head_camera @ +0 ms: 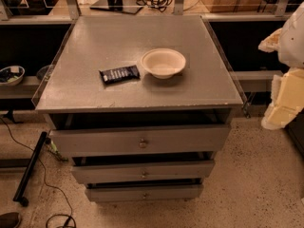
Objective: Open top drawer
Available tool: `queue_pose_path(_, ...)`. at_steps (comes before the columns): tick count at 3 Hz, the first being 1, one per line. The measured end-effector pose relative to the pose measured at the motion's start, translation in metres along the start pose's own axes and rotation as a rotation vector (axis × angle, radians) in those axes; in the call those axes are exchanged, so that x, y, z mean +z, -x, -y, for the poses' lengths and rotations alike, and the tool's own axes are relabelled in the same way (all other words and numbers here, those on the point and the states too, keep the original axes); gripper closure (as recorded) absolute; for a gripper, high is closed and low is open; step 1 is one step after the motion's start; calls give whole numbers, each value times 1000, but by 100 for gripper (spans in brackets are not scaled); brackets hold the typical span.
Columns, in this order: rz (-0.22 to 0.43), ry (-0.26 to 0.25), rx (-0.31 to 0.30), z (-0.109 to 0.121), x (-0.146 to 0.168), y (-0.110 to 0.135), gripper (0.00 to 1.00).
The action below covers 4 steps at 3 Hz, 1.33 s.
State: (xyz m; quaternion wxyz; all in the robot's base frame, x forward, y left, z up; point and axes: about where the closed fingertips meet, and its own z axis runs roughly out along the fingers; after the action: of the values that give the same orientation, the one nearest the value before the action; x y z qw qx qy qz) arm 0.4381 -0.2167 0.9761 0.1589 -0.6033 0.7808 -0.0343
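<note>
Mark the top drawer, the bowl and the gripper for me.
top drawer (142,143): camera view, on the brass knob at its front's centre.
bowl (163,61): camera view, on its inner base.
gripper (278,112): camera view, at the right edge, on its pale body.

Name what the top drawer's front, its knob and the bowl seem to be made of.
Top drawer front: painted wood or metal, matte grey, flat. Knob: brass-like metal, small glint. Bowl: paper or pulp, dull cream, perhaps. Gripper: pale, at the right edge, away from the drawer.
</note>
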Motion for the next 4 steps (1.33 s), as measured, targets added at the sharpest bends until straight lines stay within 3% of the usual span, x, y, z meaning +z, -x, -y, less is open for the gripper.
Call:
queue_pose_path(2,25,-3,2,-9,2,-2,0)
queue_pose_path(4,62,22,-31,-42,19,0,0)
